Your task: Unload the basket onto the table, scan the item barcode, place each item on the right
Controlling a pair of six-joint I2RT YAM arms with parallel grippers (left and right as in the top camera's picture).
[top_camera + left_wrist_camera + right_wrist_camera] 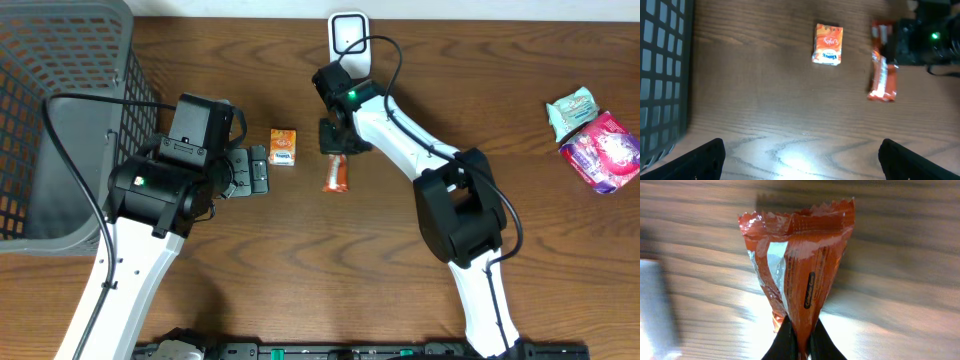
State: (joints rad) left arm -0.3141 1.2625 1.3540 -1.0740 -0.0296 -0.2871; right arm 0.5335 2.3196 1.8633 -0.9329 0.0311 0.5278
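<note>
The item, an orange-red snack wrapper point(336, 175), lies on the wooden table near the middle. My right gripper point(335, 152) is shut on its middle. In the right wrist view the black fingers point(785, 342) pinch the crumpled wrapper point(800, 255), whose crimped far edge fans out above them. Its barcode is out of view. My left gripper point(250, 170) stands open over bare wood, its fingertips point(705, 157) wide apart with nothing between them. From the left wrist, the wrapper point(883, 75) sits ahead to the right.
A small orange box point(283, 146) lies between the two grippers. A white device point(348, 35) stands at the table's back edge. A grey mesh basket point(60, 120) fills the left side. A pale green packet point(572, 110) and a pink one point(603, 152) lie far right.
</note>
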